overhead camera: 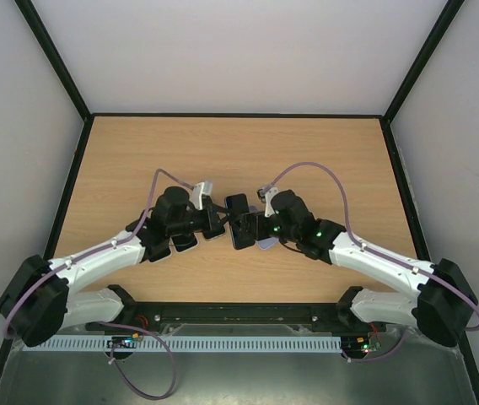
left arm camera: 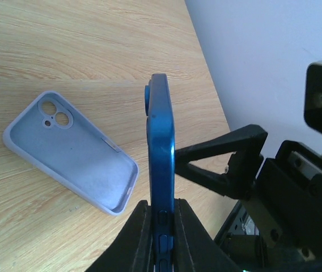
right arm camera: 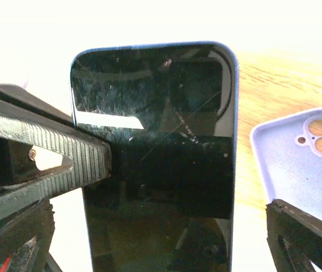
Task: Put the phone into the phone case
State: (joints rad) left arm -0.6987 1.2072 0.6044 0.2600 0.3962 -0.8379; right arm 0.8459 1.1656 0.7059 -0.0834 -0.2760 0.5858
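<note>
A blue phone point(left arm camera: 161, 141) with a dark screen point(right arm camera: 155, 147) stands on edge above the table. My left gripper point(left arm camera: 162, 226) is shut on it, one finger on each face. One ridged left finger point(right arm camera: 47, 158) lies across the screen in the right wrist view. My right gripper point(right arm camera: 158, 215) is open around the phone, its fingers apart from it; one finger point(left arm camera: 223, 153) shows beside the phone. The empty lavender phone case point(left arm camera: 73, 150) lies open side up on the wood just beside the phone point(overhead camera: 239, 221), and it also shows beside my right gripper point(overhead camera: 261, 224) as the case point(overhead camera: 266, 244) point(right arm camera: 297, 164).
The wooden table point(overhead camera: 223, 152) is boxed in by white walls on the far, left and right sides. Both arms meet at its middle, with purple cables point(overhead camera: 324, 173) looping over them. A black rail point(overhead camera: 239, 316) runs along the near edge.
</note>
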